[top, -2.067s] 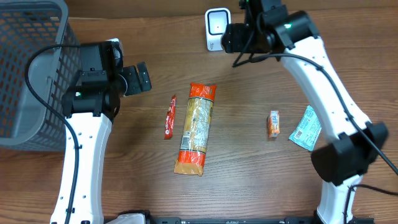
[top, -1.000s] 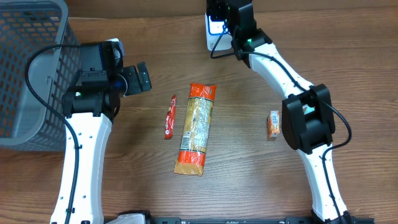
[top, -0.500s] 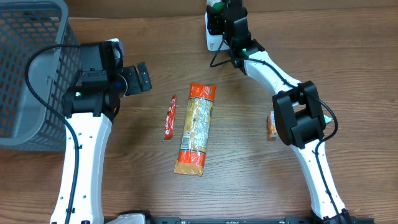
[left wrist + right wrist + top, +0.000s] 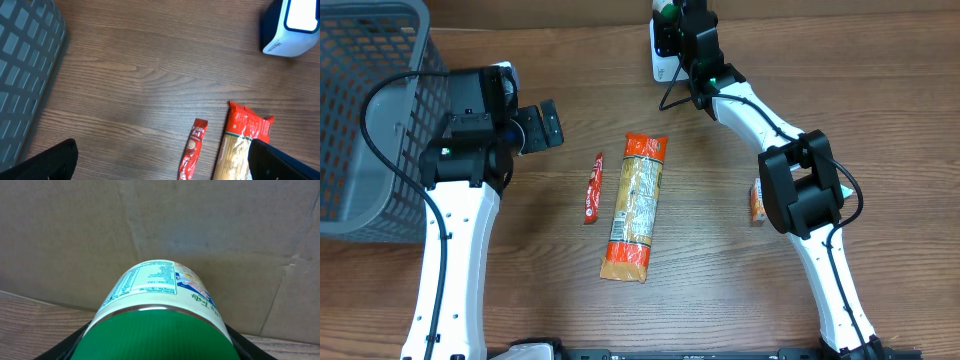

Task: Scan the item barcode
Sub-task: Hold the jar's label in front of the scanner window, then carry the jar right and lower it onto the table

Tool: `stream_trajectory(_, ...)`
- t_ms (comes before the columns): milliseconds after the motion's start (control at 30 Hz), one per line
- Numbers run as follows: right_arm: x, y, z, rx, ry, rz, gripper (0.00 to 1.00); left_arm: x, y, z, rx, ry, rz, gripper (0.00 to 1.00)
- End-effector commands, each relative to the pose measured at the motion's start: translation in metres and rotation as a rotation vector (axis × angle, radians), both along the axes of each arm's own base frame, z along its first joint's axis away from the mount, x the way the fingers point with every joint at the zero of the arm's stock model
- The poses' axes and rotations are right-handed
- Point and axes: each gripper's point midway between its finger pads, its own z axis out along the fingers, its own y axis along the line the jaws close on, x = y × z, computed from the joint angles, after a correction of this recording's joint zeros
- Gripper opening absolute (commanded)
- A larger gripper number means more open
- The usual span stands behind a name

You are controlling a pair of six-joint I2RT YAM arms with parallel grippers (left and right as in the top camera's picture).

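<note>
Spanning the scene, a brown wood-grain tabletop (image 4: 720, 300) carries everything you are working with. A grey plastic mesh basket (image 4: 365, 110) stands at your far left, beside your left arm. A long orange-and-clear packet of pasta (image 4: 635, 205) lies lengthwise near the middle of the tabletop.

At the far edge sits a white barcode scanner with a dark side and pale window (image 4: 663, 55). Your right end effector (image 4: 672, 14) reaches over it, clamped on a round white-labelled can with a green ribbed end (image 4: 155, 310). This is the item to scan. From above, the can shows only as a green spot just past the scanner. Your right wrist camera shows its green end facing the lens, a printed table on the label turned upward, and brown cardboard behind.

Your left end effector (image 4: 542, 126) hangs over bare wood, well apart from the scanner, fingers spread wide with nothing between them.

A thin red sachet (image 4: 592, 187) lies just left of the pasta, not touching it. A small orange packet (image 4: 758, 200) lies to the right, partly hidden by your right arm.
</note>
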Motion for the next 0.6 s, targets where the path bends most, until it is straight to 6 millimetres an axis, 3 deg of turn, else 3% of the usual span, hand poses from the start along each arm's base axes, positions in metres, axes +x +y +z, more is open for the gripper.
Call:
stream_trajectory(0,0.001,0.001,0.022,0.007,-0.044,-0.006,0.13,0.001,0.002,0.000,0.018,0.001,-0.002,1.00)
stream_trajectory(133,0.002,0.001,0.031,0.017,-0.066,-0.006,0.12,0.001,0.002,0.000,0.018,0.001,-0.002,1.00)
stream_trajectory(267,0.000,-0.002,0.065,0.039,-0.115,-0.009,0.12,0.001,0.002,0.000,0.018,0.001,-0.002,1.00)
stream_trajectory(400,-0.013,-0.011,0.132,0.060,-0.163,-0.014,0.11,0.001,0.002,0.000,0.018,0.001,-0.002,1.00)
stream_trajectory(567,-0.054,-0.035,0.227,0.065,-0.176,-0.022,0.12,0.001,0.002,0.000,0.018,0.001,-0.002,1.00)
